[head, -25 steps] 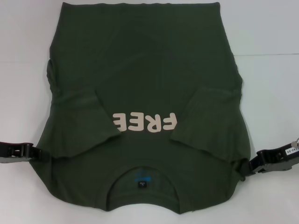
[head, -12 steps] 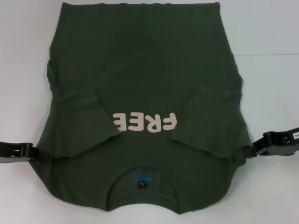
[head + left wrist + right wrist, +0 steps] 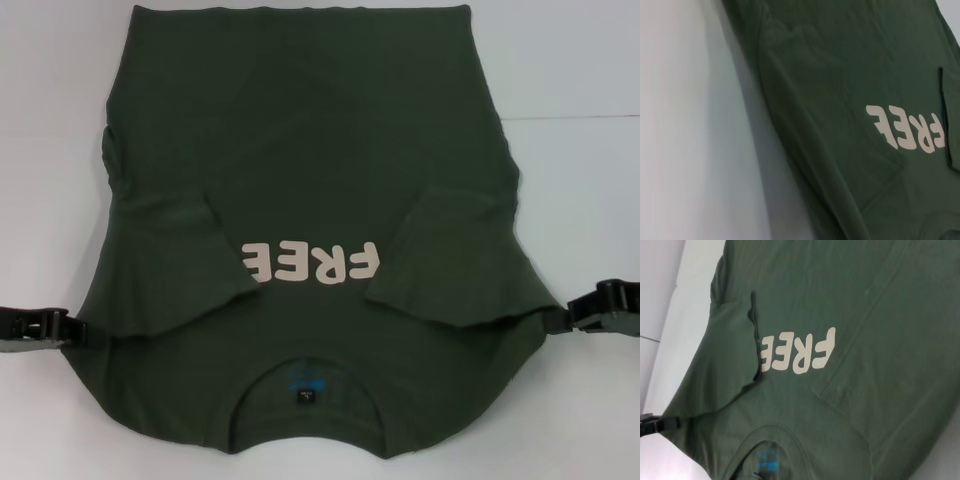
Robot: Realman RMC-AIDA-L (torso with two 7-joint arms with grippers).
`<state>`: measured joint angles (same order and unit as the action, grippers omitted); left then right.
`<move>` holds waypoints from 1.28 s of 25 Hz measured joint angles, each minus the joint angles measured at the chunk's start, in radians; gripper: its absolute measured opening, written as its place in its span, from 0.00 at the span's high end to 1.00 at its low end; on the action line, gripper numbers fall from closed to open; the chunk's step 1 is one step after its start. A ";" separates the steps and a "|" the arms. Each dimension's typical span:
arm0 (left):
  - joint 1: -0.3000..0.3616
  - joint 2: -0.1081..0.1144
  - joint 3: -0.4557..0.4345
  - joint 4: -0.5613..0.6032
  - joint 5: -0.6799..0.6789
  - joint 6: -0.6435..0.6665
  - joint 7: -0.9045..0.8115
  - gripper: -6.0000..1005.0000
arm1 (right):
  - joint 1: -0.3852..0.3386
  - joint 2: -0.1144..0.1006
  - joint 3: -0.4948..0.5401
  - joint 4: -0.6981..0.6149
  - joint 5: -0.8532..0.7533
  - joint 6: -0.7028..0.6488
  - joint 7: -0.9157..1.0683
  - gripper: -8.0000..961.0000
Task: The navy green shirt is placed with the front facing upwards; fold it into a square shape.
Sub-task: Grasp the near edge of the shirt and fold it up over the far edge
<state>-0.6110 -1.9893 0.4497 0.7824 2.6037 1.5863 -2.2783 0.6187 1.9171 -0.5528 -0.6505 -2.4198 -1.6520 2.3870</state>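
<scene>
Two grippers flank the shirt [image 3: 310,230], which lies front-up on the white counter [image 3: 580,90], collar toward you at 6 o'clock, hem at 12. Both sleeves are folded in over the chest, partly crowding the FREE lettering [image 3: 312,263], so the sides look squared off, prob. ready for a lengthwise fold. Left gripper [image 3: 40,327] sits at 8 o'clock, right at the shirt's edge by the shoulder. Right gripper [image 3: 605,307] sits at 4 o'clock, at the opposite shoulder edge. Both are closed, most likely pinching cloth at the fabric's edge. You'd likely pull both shoulders toward you next, collar first.
</scene>
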 joint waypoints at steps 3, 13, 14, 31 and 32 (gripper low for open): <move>0.004 0.000 0.000 0.000 -0.007 0.020 0.003 0.93 | -0.030 -0.002 0.017 0.000 0.010 -0.014 -0.019 0.98; 0.017 0.012 -0.065 0.000 -0.007 0.139 0.013 0.92 | -0.086 -0.006 0.032 0.000 0.013 -0.058 -0.062 0.98; 0.019 0.012 -0.069 0.000 -0.006 0.147 0.013 0.92 | -0.090 -0.008 0.032 0.000 0.013 -0.060 -0.063 0.98; 0.069 0.006 -0.106 0.016 -0.002 0.292 0.025 0.92 | -0.145 -0.026 0.036 0.000 0.013 -0.112 -0.093 0.98; 0.069 0.006 -0.106 0.016 -0.002 0.298 0.026 0.92 | -0.144 -0.026 0.037 0.000 0.013 -0.115 -0.093 0.98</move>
<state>-0.5419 -1.9834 0.3433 0.7985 2.6014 1.8844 -2.2523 0.4747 1.8909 -0.5158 -0.6504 -2.4064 -1.7667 2.2937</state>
